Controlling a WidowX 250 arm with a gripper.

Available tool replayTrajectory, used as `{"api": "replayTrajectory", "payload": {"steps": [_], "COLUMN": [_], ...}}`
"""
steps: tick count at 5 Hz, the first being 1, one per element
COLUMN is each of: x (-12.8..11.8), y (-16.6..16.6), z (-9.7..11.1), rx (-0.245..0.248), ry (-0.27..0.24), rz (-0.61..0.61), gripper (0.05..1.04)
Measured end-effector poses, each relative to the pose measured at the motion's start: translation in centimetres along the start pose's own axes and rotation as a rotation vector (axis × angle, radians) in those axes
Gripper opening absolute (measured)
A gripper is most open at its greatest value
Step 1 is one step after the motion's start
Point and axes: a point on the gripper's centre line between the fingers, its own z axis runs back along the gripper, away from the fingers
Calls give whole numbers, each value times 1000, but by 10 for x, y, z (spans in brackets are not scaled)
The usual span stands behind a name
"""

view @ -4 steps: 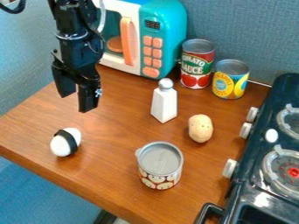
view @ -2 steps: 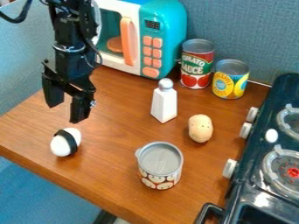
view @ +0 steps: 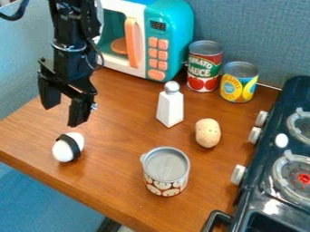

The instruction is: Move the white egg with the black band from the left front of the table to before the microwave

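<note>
Black gripper [view: 63, 117] spread above a white egg-shaped piece [view: 68, 147], arm base cut off, microwave [view: 171, 36] partly hidden.

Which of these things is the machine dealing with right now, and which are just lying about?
By the arm:
- black gripper, open and empty
- white egg-shaped thing with a black band, nearest to it, untouched

Lying about:
- front can
- white shaker
- potato-like thing
- red-and-green can
- yellow-and-blue can
- toy microwave
- stove

The stove [view: 245, 209] (dark, with knobs) is cut off by the right edge.
</note>
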Motion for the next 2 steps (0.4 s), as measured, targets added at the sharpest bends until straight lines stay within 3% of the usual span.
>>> {"api": "replayTrajectory", "payload": {"steps": [1,2], "x": [-2,-3], "y": [-1,-5], "z": [-4,-18], "rx": [-1,-22], "ry": [13,65], "rz": [6,-10], "gripper": [1001,1001]}}
